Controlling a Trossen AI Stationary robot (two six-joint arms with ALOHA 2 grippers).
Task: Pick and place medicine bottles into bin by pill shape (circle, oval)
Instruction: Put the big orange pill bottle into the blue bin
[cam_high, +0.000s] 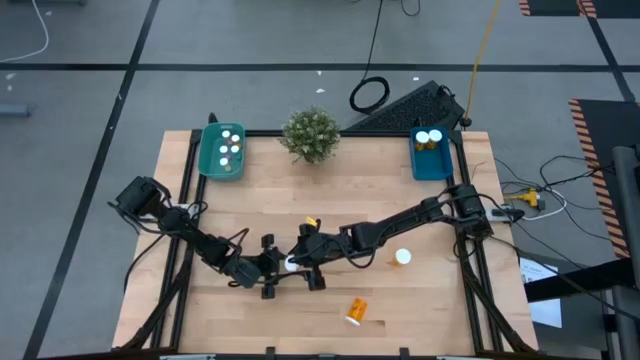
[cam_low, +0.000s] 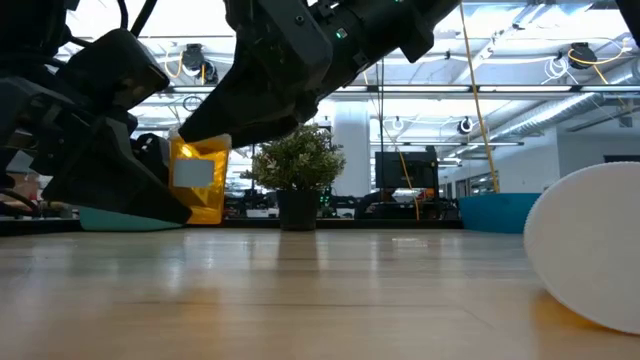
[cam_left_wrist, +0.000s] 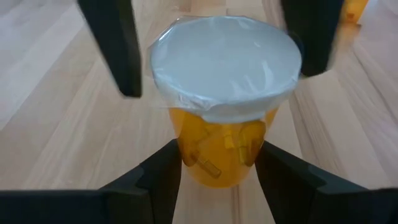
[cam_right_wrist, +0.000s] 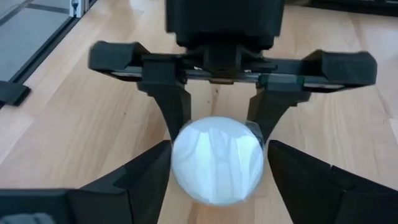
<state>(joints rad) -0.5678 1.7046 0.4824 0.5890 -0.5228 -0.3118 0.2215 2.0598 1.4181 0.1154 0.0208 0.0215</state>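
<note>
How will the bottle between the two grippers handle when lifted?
The bottle, clamped by the left gripper, looks rigid and probably light, few pills showing. Its smooth round body may slip or twist; the right gripper flanks its cap.

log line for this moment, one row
stage: handover mid-table | bottle: orange, white cap | left pincer: on body | right pincer: around cap | bins: hold bottles

Grey floor (cam_high: 90, 100) with dark seams is surrounding the wooden table (cam_high: 400, 310). Cables (cam_high: 372, 92) are lying coiled on it beyond the table's far edge. Ceiling lights (cam_low: 560, 62) are glowing over a white column (cam_low: 352, 150); what may be monitors (cam_low: 405, 165) are standing behind.
</note>
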